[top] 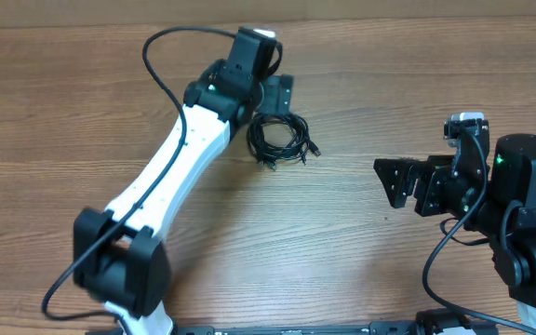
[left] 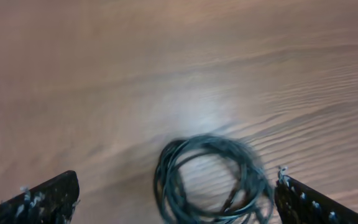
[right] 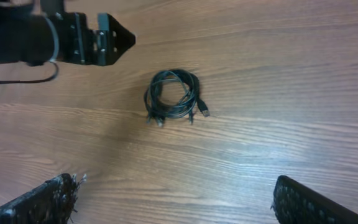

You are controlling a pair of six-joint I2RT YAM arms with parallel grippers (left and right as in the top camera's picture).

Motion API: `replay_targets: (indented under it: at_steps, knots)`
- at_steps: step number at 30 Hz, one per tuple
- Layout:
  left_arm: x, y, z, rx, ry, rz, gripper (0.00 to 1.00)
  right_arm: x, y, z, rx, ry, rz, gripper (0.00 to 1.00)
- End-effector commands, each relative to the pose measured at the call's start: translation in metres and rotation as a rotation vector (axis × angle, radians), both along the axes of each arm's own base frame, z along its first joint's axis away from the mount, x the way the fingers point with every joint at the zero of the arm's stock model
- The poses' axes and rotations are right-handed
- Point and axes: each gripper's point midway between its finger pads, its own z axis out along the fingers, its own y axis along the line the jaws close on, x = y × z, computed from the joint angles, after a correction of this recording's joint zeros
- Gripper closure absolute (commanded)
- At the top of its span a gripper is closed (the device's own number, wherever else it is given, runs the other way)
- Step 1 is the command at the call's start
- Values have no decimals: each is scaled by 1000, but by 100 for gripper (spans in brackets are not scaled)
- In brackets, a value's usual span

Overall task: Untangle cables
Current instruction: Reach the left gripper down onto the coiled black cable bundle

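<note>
Black cables [top: 280, 140], a dark coil on the warm brown wooden table [top: 342, 251], with wavy grain streaking right across it. The left arm [top: 170, 177] shows a white shell and black joints. The right arm [top: 529, 205] is mostly black, with a small green light [top: 502, 160] glowing. The right gripper [top: 386, 184] is black too, its fingers [right: 42, 202] flecked with pale specks.

No readable text or labels

Left claw [left: 177, 186] and right claw [right: 174, 186], both spread wide.
</note>
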Motion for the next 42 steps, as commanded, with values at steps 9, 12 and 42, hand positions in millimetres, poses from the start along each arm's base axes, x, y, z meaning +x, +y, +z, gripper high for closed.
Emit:
replay_targets:
  at_steps: [9,12,42]
  knots:
    - [-3,-20,-87,-402,388,35,0,-5,-1,6,-25,-11,9,4]
    - [-4,-30,-90,-360,362,-48,6,-6,-1,5,-26,-6,9,4]
    - [5,4,-143,82,290,-118,13,-12,-2,-7,-62,39,39,4]
